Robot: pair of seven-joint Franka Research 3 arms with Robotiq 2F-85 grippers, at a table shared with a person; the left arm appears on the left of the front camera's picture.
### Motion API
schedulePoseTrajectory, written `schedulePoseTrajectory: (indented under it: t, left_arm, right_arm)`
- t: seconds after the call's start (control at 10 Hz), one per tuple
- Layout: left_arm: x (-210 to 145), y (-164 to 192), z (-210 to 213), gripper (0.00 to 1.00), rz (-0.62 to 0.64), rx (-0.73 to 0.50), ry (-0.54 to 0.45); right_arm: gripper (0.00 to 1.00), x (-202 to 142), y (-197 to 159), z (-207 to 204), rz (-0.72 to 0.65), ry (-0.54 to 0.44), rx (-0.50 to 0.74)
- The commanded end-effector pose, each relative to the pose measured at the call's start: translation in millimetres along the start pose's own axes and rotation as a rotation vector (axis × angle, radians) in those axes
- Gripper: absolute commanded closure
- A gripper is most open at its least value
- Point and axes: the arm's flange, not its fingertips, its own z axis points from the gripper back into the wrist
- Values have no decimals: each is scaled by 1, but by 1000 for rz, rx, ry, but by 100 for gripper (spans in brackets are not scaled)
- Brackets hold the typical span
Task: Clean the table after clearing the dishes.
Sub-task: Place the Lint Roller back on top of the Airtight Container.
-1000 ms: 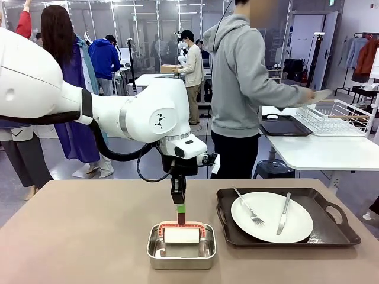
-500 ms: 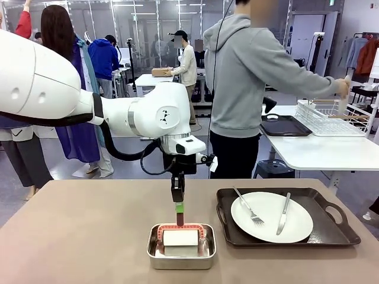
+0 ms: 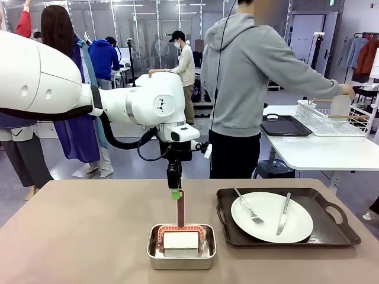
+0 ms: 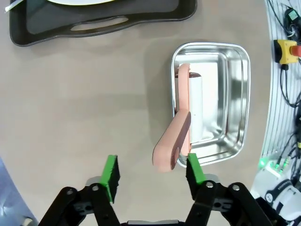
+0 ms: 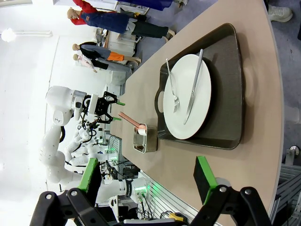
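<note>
The beige surface (image 3: 89, 236) was the largest thing before us, and most of it lay bare. The left arm (image 3: 53, 83) reached over its middle. A person (image 3: 249, 77) at the far side was turned to a white side table (image 3: 320, 151), one hand at a wire dish rack (image 3: 337, 118). A dark tray (image 3: 284, 126) sat beside that rack, so we judged one set of dishes already cleared.

The other dark handled tray (image 3: 225, 231) was still on the surface, carrying a round white plate (image 3: 269, 225). Near it stood a small steel pan (image 3: 181, 260) holding a cleaning roller (image 3: 181, 239), whose pinkish handle (image 3: 180, 208) rose out of the pan. A fork (image 3: 249, 208) and a knife (image 3: 283, 214) lay on the plate.

The left tool (image 4: 152, 170) hung just above the handle's end with its pads apart, clamping nothing. The right tool (image 5: 148, 179) was spread wide and empty, well away from the tray.

We judged clearing and cleaning both done.
</note>
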Motion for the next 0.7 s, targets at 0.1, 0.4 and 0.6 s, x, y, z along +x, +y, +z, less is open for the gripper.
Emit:
schedulePoseTrajectory:
  t: [0.1,0.4,0.6]
  left_arm:
    - [-6,5,3,0,-41,-11,14]
    - [-18,-16,4,0,-54,6,-43]
    - [-3,3,2,0,-16,3,-3]
  right_arm:
    - [0,-2,2,1,15,-2,12]
    - [0,-2,2,1,15,-2,12]
    - [0,-2,2,1,15,-2,12]
